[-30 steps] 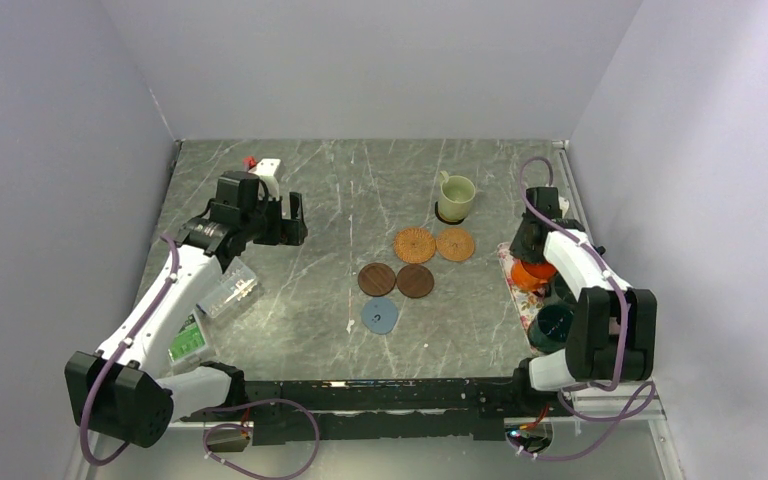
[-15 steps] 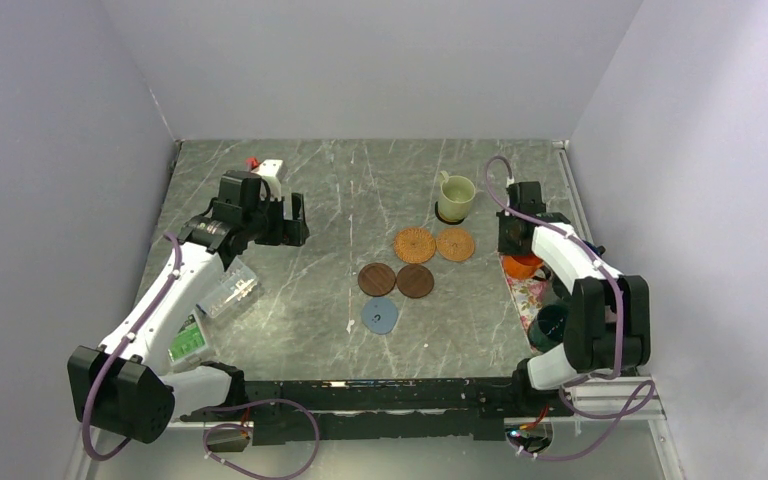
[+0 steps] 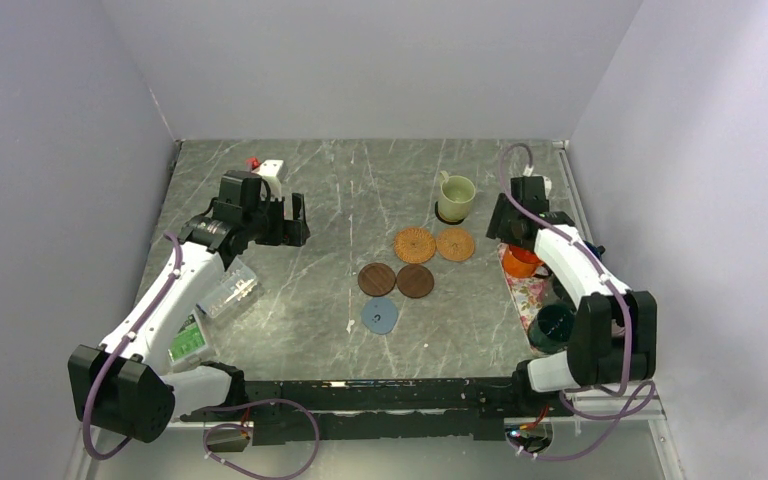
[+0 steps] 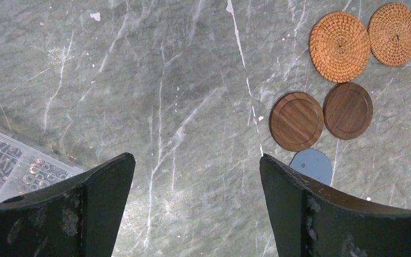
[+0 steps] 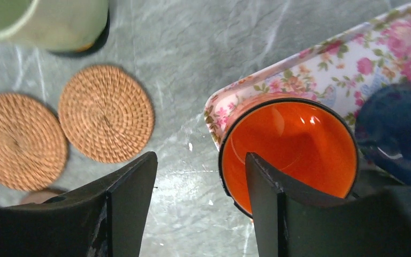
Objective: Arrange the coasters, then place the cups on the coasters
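My right gripper [image 5: 200,155] [image 3: 507,232] is open at the near left rim of the orange cup [image 5: 294,144] [image 3: 522,262], one finger over its inside, the other over the table. That cup stands on the floral tray's [image 5: 321,69] end, beside a dark blue cup [image 5: 396,128]. The cream cup [image 3: 457,197] sits on a black coaster [image 5: 99,43]. Two tan woven coasters [image 3: 414,244] [image 3: 455,244], two dark brown coasters [image 3: 377,279] [image 3: 415,281] and a blue-grey coaster [image 3: 380,316] lie mid-table. A dark green cup [image 3: 552,325] stands on the tray's near end. My left gripper [image 4: 196,156] [image 3: 295,222] hangs open and empty over bare table.
A clear plastic box [image 3: 228,290] of small parts and a green packet [image 3: 188,342] lie under the left arm. A small white and red object [image 3: 265,168] sits at the back left. Walls close in the table on three sides.
The right gripper has moved slightly toward the far left and its jaws have opened beside the orange cup's rim. The left arm has stayed put.
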{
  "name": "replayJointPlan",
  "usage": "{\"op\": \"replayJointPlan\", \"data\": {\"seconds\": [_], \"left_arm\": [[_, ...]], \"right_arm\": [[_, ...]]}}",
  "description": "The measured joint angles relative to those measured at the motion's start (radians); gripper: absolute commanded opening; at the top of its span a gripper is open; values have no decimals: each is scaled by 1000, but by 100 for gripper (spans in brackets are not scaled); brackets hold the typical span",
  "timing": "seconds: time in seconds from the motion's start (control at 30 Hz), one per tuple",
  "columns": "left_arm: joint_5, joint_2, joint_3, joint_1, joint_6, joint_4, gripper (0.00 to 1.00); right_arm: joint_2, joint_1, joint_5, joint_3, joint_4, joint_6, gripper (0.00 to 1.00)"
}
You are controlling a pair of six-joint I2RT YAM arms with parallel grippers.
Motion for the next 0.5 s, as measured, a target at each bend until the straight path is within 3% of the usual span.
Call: {"op": "replayJointPlan", "data": {"seconds": [0.5], "left_arm": [[3, 1, 0, 0, -1, 0, 93]], "right_arm": [[-98, -57, 256, 3, -16, 579, 64]]}}
